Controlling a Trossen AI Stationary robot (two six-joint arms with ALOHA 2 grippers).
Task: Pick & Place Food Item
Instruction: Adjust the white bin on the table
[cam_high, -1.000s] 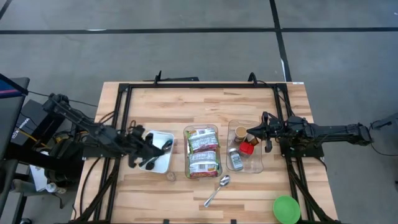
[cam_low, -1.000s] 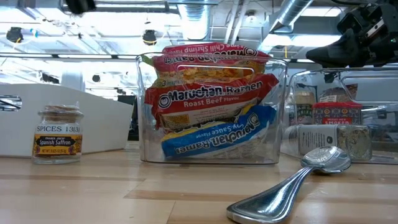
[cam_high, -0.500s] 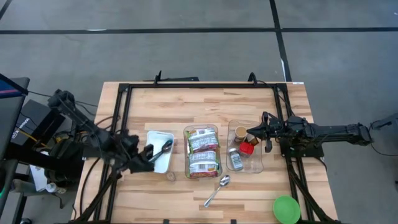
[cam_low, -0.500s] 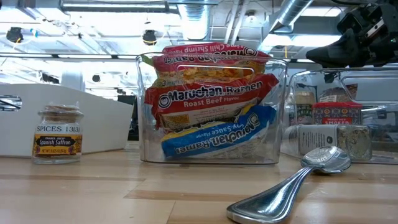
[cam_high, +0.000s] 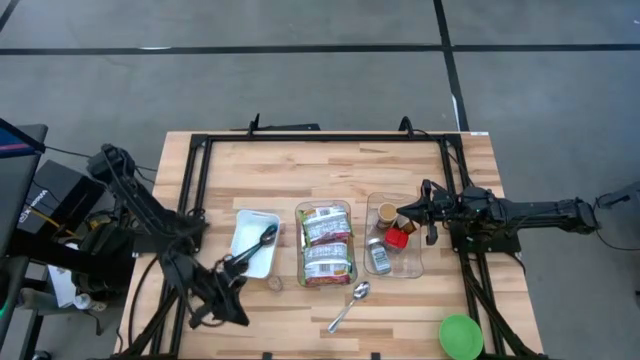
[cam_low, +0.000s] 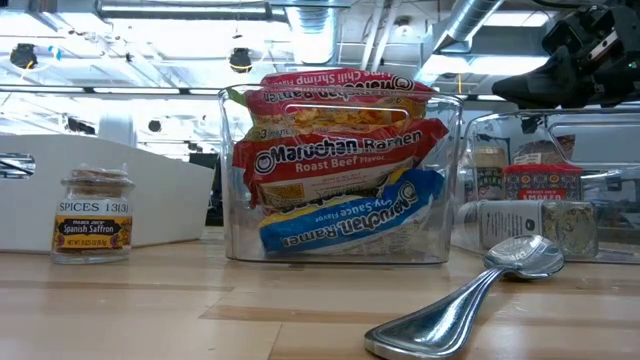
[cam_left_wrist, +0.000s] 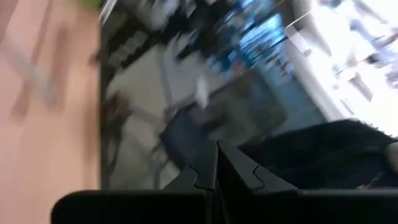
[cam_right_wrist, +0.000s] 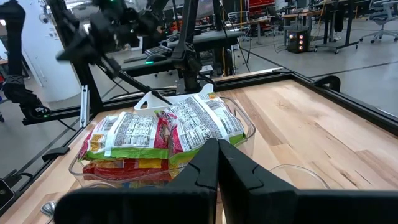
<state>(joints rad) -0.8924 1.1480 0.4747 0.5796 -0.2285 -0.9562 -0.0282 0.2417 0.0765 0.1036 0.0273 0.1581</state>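
So on the wooden bench (cam_high: 330, 165) there are three bins in a row. Middle one is a clear bin (cam_high: 325, 245) stuffed with ramen packets (cam_low: 335, 160), Maruchan roast beef on the front one. To its left sits a white tray (cam_high: 252, 232) with a dark spoon (cam_high: 262, 240) lying in it, and right in front of that tray is a little jar of Spanish saffron (cam_low: 92, 215) standing upright on the bench. On the other side is another clear bin (cam_high: 397, 262) with a few spice jars, one with a red lid (cam_high: 397, 238) and one lying on its side.

A metal spoon (cam_high: 349, 305) lies loose on the bench in front of the ramen bin, and there's a green bowl (cam_high: 460, 335) off by the near right corner.

Left claw (cam_high: 232, 312) is pinched together with nothing in it, held high near the front edge of the bench, well clear of the tray. Right claw (cam_high: 404, 213) is also pressed together and empty, hovering over the far end of the spice bin, pointing toward the ramen.
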